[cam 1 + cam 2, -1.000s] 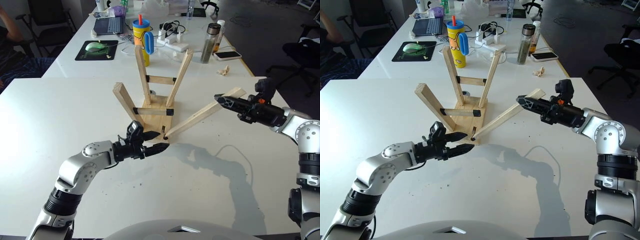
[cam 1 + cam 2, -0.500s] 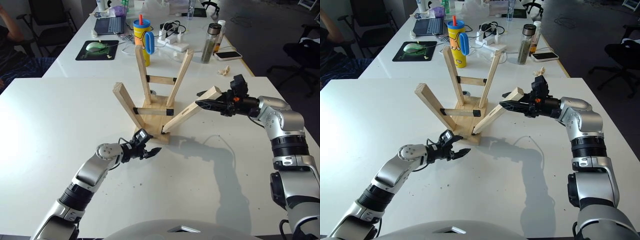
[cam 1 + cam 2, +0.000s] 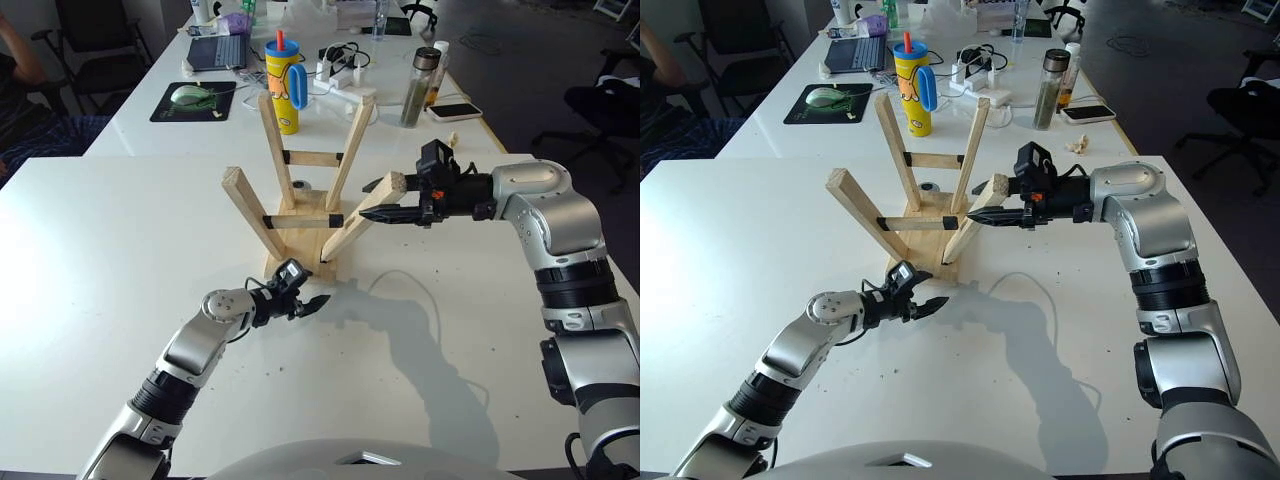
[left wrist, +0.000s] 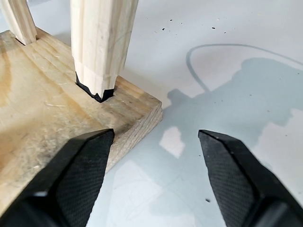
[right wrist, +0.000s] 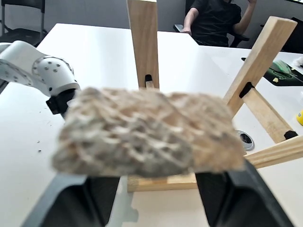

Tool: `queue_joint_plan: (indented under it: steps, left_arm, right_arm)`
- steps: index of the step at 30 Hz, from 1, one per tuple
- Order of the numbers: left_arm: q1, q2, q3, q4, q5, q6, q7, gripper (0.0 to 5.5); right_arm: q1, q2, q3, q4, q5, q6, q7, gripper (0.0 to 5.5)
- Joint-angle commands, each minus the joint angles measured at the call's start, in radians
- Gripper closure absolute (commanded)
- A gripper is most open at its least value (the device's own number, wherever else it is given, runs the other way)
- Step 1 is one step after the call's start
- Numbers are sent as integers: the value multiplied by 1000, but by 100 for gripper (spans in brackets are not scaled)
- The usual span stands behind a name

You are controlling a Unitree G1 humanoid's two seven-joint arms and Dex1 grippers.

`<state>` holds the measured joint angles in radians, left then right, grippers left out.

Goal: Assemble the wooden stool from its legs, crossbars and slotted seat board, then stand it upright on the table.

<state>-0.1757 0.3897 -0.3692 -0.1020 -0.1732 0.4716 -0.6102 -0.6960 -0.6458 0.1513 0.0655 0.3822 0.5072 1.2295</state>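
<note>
Two grippers work one corner of the upturned stool. Nearest the table's (image 3: 120, 250) front edge, the left gripper (image 3: 312, 300) lies low on the surface with its jaws spread wide and nothing between them. It sits just beside the near corner of the seat board (image 3: 298, 250), and whether a finger touches the wood cannot be told. The board lies flat near the middle of the table, with three legs standing in it, one crossbar between two of them and another jutting from the third. From a slot at that near corner, the fourth leg (image 3: 355, 225) leans up and away toward the table's right edge. The right gripper (image 3: 388, 203) is clamped on its raised top end, so the right arm is the one placed to swing that long axis upright. The left looks set to steady the board. No writing can be read on the wood. On the next table, beyond the far edge, the print on a yellow cup (image 3: 283, 85) is too small to make out.
</note>
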Motion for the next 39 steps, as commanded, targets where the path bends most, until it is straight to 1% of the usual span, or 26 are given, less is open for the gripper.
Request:
queue_joint_plan:
  steps: [1, 5, 11, 16, 19, 24, 31, 33, 35, 39]
  left_arm:
    - [39, -9, -8, 35, 20, 26, 5, 218]
    - [30, -28, -5, 76, 32, 5, 9, 218]
    - [29, -50, -5, 150, 54, -36, 14, 218]
    - [34, -65, -7, 182, 64, -55, 21, 218]
    - [31, -68, -10, 194, 72, -57, 22, 218]
    - [31, -68, -8, 197, 74, -53, 19, 218]
    - [25, -72, -7, 200, 79, -45, 11, 218]
    - [21, -73, -7, 201, 80, -41, 10, 218]
    - [19, -78, -3, 202, 77, -43, 12, 218]
    - [32, -109, 40, 135, 50, -97, 37, 218]
  right_arm:
    - [25, 17, 90, 37, -68, 78, -42, 346]
    - [-58, 19, 146, 139, -106, 70, -16, 346]
    - [-157, 20, 217, 272, -149, 6, 55, 346]
    - [-209, 54, 256, 370, -181, -38, 68, 346]
    - [-225, 83, 258, 398, -178, -76, 75, 346]
    - [-180, 90, 249, 317, -152, -102, 104, 346]
    - [-151, 116, 247, 319, -161, -174, 92, 346]
    - [-164, 129, 248, 353, -172, -159, 72, 346]
    - [-197, 160, 246, 411, -171, -98, 40, 346]
    - [-213, 170, 278, 439, -212, -49, 29, 346]
